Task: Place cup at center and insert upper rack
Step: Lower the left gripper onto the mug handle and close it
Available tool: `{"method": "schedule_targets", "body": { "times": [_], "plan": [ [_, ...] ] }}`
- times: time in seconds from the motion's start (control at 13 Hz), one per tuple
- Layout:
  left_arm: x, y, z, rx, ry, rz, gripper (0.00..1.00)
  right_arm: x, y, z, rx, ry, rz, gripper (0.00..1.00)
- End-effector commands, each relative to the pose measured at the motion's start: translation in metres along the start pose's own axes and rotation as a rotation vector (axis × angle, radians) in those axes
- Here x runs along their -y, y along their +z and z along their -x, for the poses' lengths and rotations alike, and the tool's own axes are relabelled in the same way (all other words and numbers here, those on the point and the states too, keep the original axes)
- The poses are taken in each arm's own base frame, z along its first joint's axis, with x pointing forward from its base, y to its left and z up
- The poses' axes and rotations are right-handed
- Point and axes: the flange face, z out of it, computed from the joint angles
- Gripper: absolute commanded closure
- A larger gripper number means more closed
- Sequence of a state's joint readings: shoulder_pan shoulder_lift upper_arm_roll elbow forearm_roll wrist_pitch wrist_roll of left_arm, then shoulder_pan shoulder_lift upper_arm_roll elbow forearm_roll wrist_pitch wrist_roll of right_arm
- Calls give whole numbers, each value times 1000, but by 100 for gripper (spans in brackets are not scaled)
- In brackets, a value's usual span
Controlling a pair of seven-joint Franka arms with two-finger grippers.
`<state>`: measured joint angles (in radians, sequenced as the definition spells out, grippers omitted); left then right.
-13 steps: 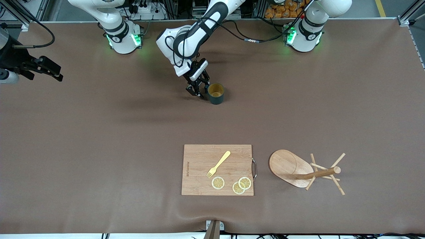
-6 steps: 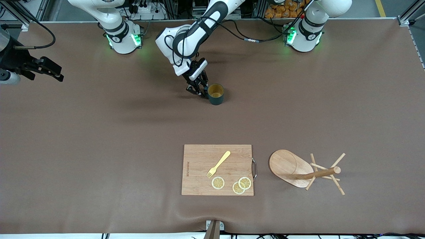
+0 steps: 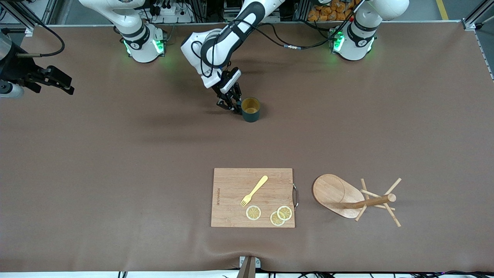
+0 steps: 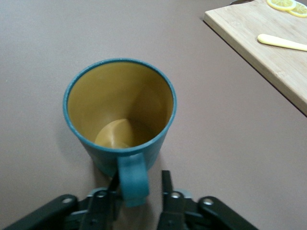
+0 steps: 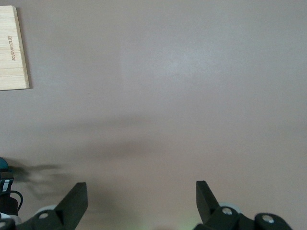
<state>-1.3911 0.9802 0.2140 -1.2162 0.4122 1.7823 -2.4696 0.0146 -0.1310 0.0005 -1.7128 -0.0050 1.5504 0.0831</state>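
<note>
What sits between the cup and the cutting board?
Nothing. The front view shows bare table between the cup and the cutting board.

wide bare table (image 3: 115, 162) around the cup (image 3: 251, 109); cutting board (image 3: 252, 197) and upper rack (image 3: 353, 199) sit well apart, nearer the camera.

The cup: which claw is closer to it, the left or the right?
The left. The left claw sits right at the cup, its fingers on either side of the handle. The right claw waits over bare table toward the right arm's end.
</note>
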Motion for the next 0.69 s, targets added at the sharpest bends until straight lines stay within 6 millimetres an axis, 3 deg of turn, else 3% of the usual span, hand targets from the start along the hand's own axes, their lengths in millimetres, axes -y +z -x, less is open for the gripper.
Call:
{"method": "schedule_targets", "body": {
  "times": [0.0,0.31,0.38,0.62],
  "plan": [
    [-1,-2,4,0,-25,20,70,-6,-5,3,0,3,-1,0],
    [-4,-13,-2,17,-41,24,92,-7,-7,3,-7,9,2,0],
    [-9,-24,-11,34,-53,29,100,-7,-8,3,-12,8,4,0],
    [-49,-43,-70,127,-122,-11,100,-8,-6,3,-3,14,7,0]
  ]
}}
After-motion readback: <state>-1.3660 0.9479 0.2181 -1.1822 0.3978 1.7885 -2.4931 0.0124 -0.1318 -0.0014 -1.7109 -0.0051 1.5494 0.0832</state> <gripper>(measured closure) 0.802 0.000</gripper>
